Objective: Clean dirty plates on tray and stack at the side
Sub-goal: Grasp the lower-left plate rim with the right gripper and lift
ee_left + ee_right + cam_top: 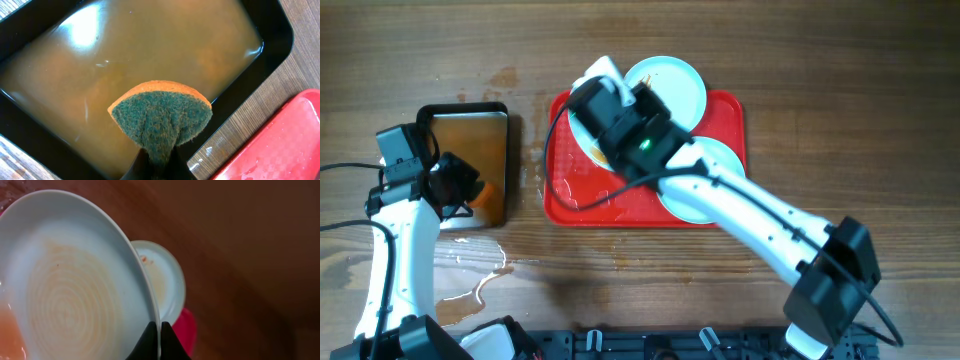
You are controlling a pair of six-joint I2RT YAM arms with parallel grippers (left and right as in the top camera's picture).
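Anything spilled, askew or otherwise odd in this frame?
Yes: a puddle of spilled liquid lies on the table beside the left arm, just outside the black pan. The water in the pan is murky brown. Nothing else stands out.

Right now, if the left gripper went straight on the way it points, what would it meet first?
Probably the brown water in the pan: the left gripper holds a sponge aimed at it. Depth is unclear, so I cannot tell how near it is.
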